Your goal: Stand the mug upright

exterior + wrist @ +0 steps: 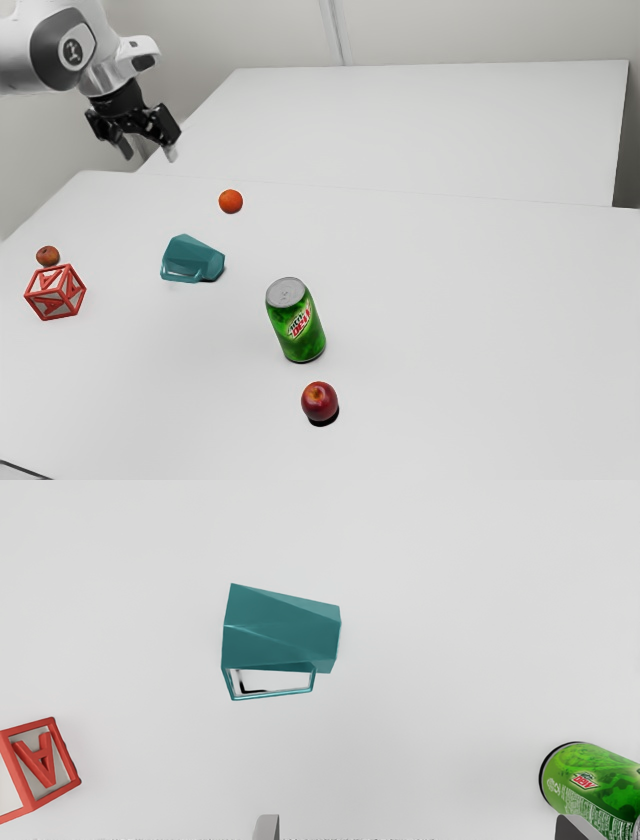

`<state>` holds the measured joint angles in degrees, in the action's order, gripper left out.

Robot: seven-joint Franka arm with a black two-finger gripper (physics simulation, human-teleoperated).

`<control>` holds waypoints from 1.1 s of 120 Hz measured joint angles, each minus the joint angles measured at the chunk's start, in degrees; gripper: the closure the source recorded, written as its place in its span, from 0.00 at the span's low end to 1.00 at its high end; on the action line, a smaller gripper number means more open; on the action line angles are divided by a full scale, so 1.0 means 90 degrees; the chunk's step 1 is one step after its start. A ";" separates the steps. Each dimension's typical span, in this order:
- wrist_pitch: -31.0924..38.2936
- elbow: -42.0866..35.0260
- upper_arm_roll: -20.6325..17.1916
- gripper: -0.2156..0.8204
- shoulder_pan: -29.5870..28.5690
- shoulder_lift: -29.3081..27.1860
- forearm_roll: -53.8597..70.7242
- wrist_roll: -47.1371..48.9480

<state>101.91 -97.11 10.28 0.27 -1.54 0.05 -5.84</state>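
The teal, faceted mug (195,258) lies on its side on the white desk (450,300), between the block and the can as the wrist view shows them. Its long axis runs roughly across the exterior view, the wider end pointing toward the exterior view's left and the narrower end toward its right, angled slightly toward the camera. The angular loop handle (272,695) juts from the side facing the exterior camera; in the wrist view it is on the side nearer the fingertips.

The black end effector (148,152) hangs at the exterior view's upper left, well apart from the mug, with its two fingers (267,827) spread wide and nothing between them.

Bare desk surrounds the mug. Beyond it in the exterior view sits a small round orange fruit (230,201), with a gap between. To that view's left stands a red-framed block with pale faces and raised red letters (55,292), a small reddish-brown round fruit (48,256) just behind it. Nearer the camera and rightward, a green soda can with a silver top (295,320) stands upright, and a dark red apple (319,400) sits nearer still. The widest open room lies toward the exterior view's right; the desk's left edge runs beyond the small fruit.
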 joint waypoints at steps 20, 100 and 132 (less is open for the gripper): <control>-0.0255 -0.0004 -0.0009 0.21 -0.0855 0.0564 -0.0916 -0.0106; -0.0745 0.1564 -0.0056 0.21 -0.2567 0.3405 -0.2987 -0.1494; -0.0748 0.1965 -0.0059 0.21 -0.2569 0.4063 -0.3780 -0.1956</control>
<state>95.18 -79.42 9.75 -22.85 35.02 -33.97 -23.44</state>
